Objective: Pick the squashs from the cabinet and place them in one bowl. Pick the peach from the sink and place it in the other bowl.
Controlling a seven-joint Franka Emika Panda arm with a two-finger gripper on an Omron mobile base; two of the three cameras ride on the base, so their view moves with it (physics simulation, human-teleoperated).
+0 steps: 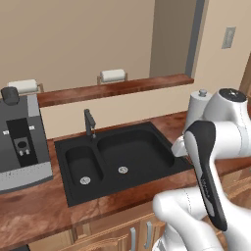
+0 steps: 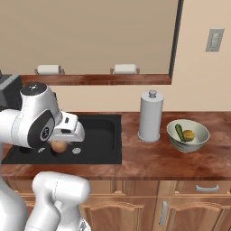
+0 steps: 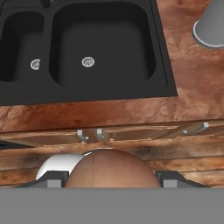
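A: What have the jaws [image 3: 112,180] got?
B: The peach [image 3: 113,169]. They stand about peach-wide apart, one dark fingertip [image 3: 51,179] pressing at its nine o'clock and the other at its three o'clock in the hand view. It is round, so no long axis to speak of; a faint seam runs up its face.
A: Where is it?
B: Lifted above the front edge of the worktop [image 2: 149,158], the black sink [image 3: 83,48] at twelve o'clock beyond it.
A: And further out?
B: In the right base view the paper towel roll [image 2: 150,116] stands upright; at its three o'clock the pale bowl [image 2: 188,135] holds both squashs, the green one [image 2: 180,132] tilted with its long axis leaning toward eleven o'clock, touching the yellow one [image 2: 189,135].
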